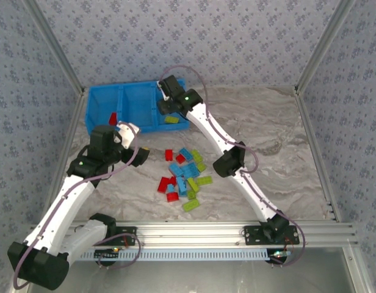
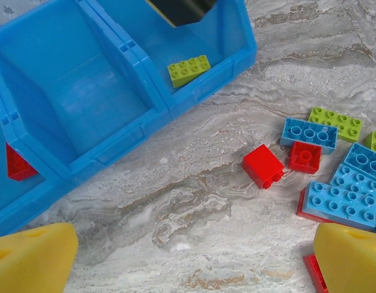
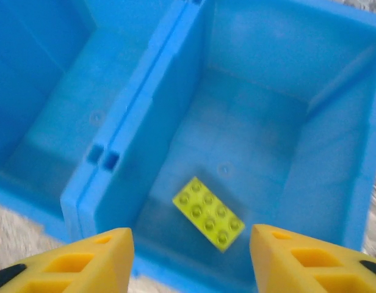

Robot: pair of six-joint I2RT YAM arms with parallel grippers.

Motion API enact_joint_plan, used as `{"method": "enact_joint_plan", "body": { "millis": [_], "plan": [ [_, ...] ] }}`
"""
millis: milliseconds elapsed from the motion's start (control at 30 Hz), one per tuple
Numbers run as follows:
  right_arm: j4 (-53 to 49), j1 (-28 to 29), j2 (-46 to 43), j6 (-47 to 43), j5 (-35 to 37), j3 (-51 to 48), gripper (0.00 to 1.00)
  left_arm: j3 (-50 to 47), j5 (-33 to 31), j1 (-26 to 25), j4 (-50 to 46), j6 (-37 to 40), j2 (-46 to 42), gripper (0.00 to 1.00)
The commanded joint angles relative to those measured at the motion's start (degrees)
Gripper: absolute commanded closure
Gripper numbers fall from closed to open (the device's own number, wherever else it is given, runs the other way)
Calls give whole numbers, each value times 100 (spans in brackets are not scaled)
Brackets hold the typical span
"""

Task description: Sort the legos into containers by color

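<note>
One lime green brick lies in an end compartment of the blue bin, and one red brick lies in the opposite end; no blue one is sorted yet. Most bricks sit piled on the bench near the bin. The right fingers hang spread and empty above the lime brick; the left fingers gape beside the bin.

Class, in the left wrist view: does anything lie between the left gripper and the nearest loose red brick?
Nothing visible does. Only bare table lies between the open left gripper and the red brick.
</note>
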Motion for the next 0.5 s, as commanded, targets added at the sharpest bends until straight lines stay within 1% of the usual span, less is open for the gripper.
{"method": "enact_joint_plan", "body": {
  "millis": [0,33,100,167,200,233,267,333,400,467],
  "plan": [
    [-1399,-38,-718,-464,-151,497,39,216,-16,-16,30,-485,164,1],
    [-1671,-59,-867,-498,-138,466,38,376,-195,-128,-99,-804,280,1],
    [-1976,-112,-1281,-601,-187,-15,34,669,-537,-455,-341,-1562,515,1],
    [-2122,-122,-1800,-844,-33,-779,29,794,-757,-823,-417,-2486,751,1],
    [-2196,-125,-2123,-1004,12,-1298,26,815,-927,-1006,-442,-3184,905,2],
    [-2271,-124,-2445,-1175,30,-1799,22,806,-1017,-1157,-482,-3880,1076,4],
    [-2264,-133,-2815,-1308,45,-2361,15,782,-1015,-1301,-508,-4564,1269,8],
    [-1977,-142,-3619,-1398,165,-3642,0,742,-897,-1569,-488,-5540,1695,12],
    [-1723,-159,-4382,-1339,162,-4659,0,817,-867,-1906,-459,-6080,2127,13],
    [-1438,-197,-5140,-1091,-55,-5604,0,1018,-899,-2254,-436,-6410,2701,13]
  ]
}}
